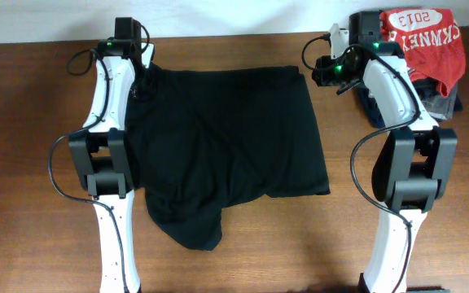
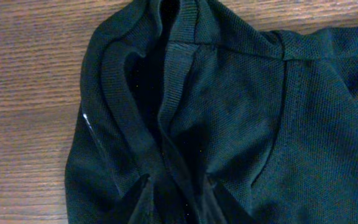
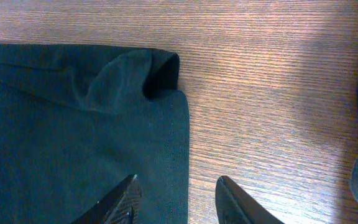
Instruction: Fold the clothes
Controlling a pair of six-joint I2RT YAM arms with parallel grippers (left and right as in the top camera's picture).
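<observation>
**Overhead view.** Shows a black shirt (image 1: 226,142) spread over the middle of the table (image 1: 31,122). Lies mostly flat, with one rounded flap trailing from its near left corner. Places the left pincer (image 1: 142,83) on the far left corner of the black shirt. Places the right pincer (image 1: 330,72) just beside the far right corner. Includes, well apart from that far right corner, a red shirt (image 1: 422,41) with white lettering, heaped on grey and dark blue folded garments (image 1: 444,102).

**Left wrist view.** Shows the left pincer (image 2: 178,202) closing on a bunched ridge of the black shirt. Shows ribbed trim and seams gathering in folds toward the dark fingers (image 2: 143,200). Shows bare wood to the left of the fabric.

**Right wrist view.** Shows the right pincer (image 3: 176,202) released and grasping nothing. Sets one finger above the hem of the black shirt and the other above bare wood just beside it. Cannot tell whether either finger touches down. Shows the far right corner of the black shirt curled into a small raised fold.
</observation>
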